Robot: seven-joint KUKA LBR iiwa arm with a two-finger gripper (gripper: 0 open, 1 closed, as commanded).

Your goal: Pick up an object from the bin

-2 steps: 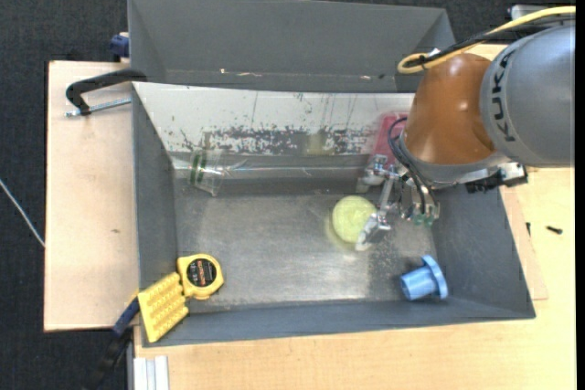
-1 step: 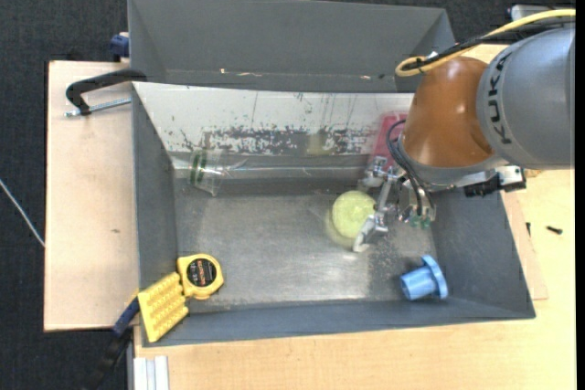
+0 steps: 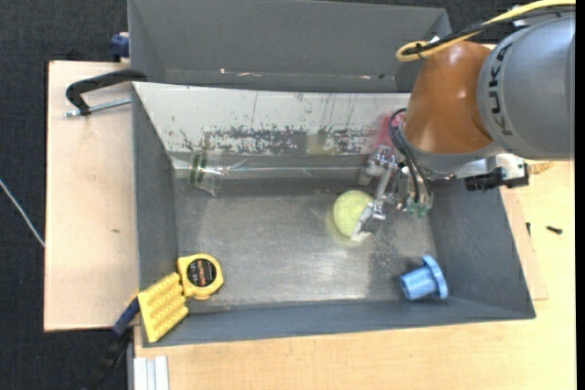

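Yellow-green and round, a small ball (image 3: 347, 215) lies on the floor of the grey metal bin (image 3: 274, 41), right of the middle and on its own, with bare metal all round it. The gripper (image 3: 373, 213) hangs low at the ball's right side, its tip touching or all but touching that edge. Whether it is spread or clenched I cannot tell from this angle, and nothing can be seen gripped in it.

The ball looks pale and matte, with no markings I can make out. I would judge it light and probably a little soft, so it should give slightly under a squeeze, not slip. The danger is that it rolls: a push from one side would send it off across the smooth floor. The best hold is across its widest part, from straight above, with the gripper centred on it instead of off to the right as now.

A blue plastic cap-like piece (image 3: 422, 280) sits near the front right corner. A clear cup (image 3: 207, 173) and a yellow tape measure (image 3: 200, 275) lie well apart on the left.
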